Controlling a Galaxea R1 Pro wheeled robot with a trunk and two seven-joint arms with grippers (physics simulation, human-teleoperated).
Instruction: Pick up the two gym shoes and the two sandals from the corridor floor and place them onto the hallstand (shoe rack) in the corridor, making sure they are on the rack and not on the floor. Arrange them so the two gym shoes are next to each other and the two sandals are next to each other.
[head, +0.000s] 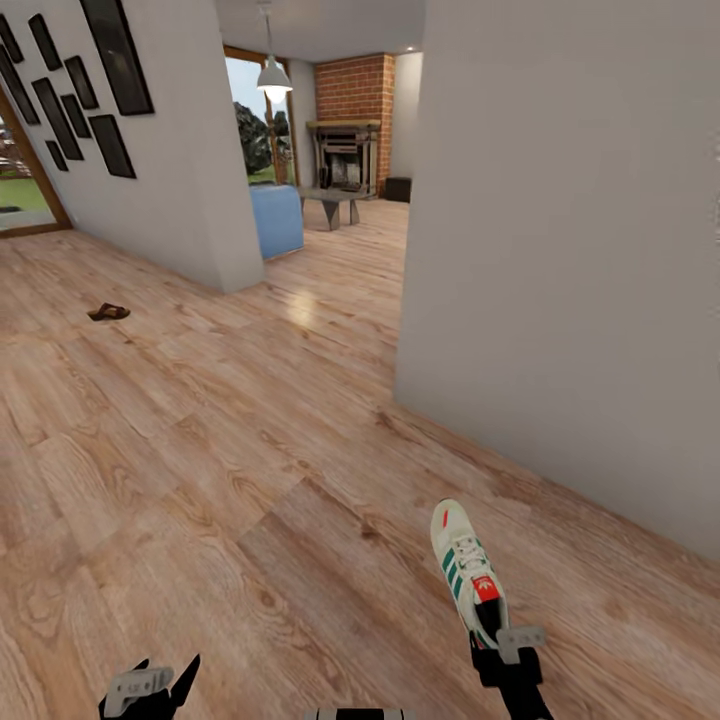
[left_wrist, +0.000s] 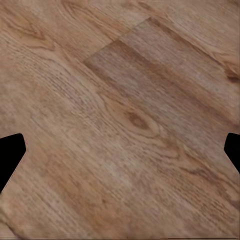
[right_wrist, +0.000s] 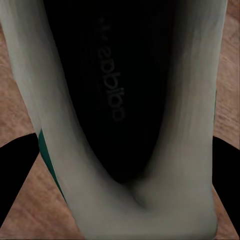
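Observation:
One gym shoe (head: 463, 565), white with green stripes and a red tab, hangs toe-forward just above the corridor floor (head: 200, 450) at the lower right. My right gripper (head: 497, 640) is shut on its heel end. In the right wrist view the shoe's white collar (right_wrist: 165, 165) and black insole lie between the dark fingers (right_wrist: 17, 170). A dark brown sandal (head: 108, 312) lies on the planks far off to the left. My left gripper (head: 150, 682) is open and holds nothing, its fingertips (left_wrist: 10, 155) spread wide over bare flooring. The hallstand is out of view.
A plain white wall (head: 560, 250) runs along the right, its corner close ahead of the shoe. A second wall with black frames (head: 110, 80) stands at left. Between them the floor leads to a blue sofa (head: 277, 220), a bench (head: 330, 203) and a brick fireplace (head: 350, 120).

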